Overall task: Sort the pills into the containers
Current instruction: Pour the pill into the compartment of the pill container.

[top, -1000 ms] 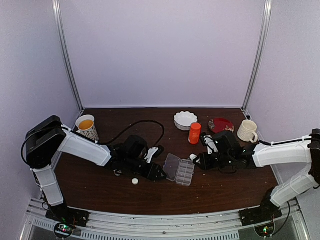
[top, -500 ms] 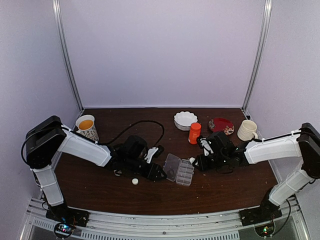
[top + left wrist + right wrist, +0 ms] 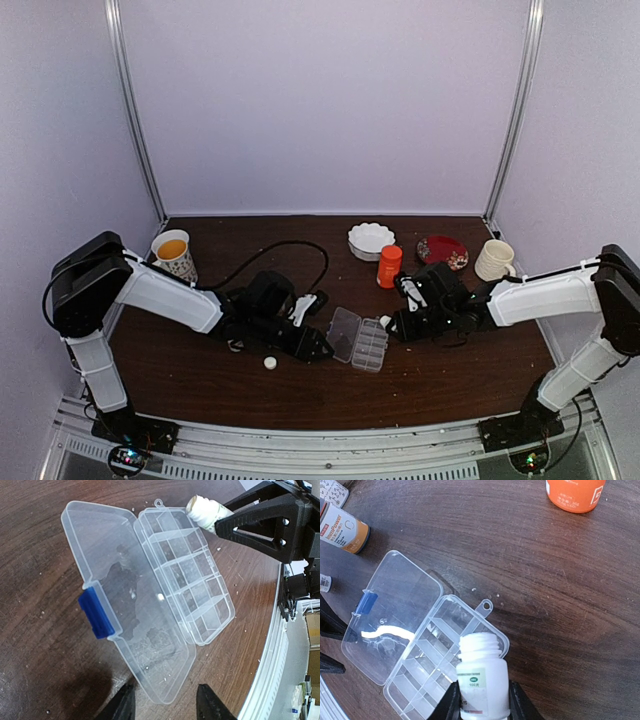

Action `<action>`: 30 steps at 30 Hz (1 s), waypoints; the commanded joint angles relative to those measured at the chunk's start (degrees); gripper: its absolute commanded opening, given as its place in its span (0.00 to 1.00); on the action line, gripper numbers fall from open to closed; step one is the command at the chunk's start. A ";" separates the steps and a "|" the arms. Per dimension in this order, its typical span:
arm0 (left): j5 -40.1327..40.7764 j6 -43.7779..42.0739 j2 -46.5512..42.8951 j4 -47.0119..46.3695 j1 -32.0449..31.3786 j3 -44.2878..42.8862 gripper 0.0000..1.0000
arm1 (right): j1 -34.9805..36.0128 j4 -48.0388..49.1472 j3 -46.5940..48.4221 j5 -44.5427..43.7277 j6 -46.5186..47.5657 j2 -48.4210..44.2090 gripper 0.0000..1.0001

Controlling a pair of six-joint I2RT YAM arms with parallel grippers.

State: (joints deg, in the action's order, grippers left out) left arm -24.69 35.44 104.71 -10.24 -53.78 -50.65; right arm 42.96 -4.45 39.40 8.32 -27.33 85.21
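Left wrist view: box lies open on table, lid flat. One pale speck, likely a pill, sits in a middle cell. Left gripper part open, gripping nothing, fingertips either side of lid's near end.

Right wrist view: right gripper clamped on uncapped white bottle, mouth at the cells' far end. Labelled bottle shows only here.

Top view alone shows loose cap.

Bare bench lay open on the near side of the pill box. The left tool, the right tool gripping a white bottle, and the orange bottle hemmed the other sides.
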 commanded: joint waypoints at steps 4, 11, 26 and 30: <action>-0.30 -0.03 -0.21 -2.20 0.24 0.38 0.45 | -0.63 -1.37 0.60 -0.66 -0.05 -0.46 0.00; -0.39 -0.11 -0.04 -2.11 0.19 0.27 0.45 | -0.68 -3.14 2.86 0.95 0.85 2.31 0.00; -0.45 -0.37 0.15 -1.40 0.24 -0.15 0.45 | -0.68 -1.31 2.57 1.73 0.46 1.98 0.00; -0.45 -0.38 0.24 -1.36 0.23 -0.16 0.45 | -0.69 -2.92 2.86 1.13 0.58 2.37 0.00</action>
State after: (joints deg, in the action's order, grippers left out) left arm -24.69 35.42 104.71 -10.22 -53.78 -50.65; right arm 42.61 -6.15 41.39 10.07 -27.22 87.35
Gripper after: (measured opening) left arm 0.446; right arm 0.288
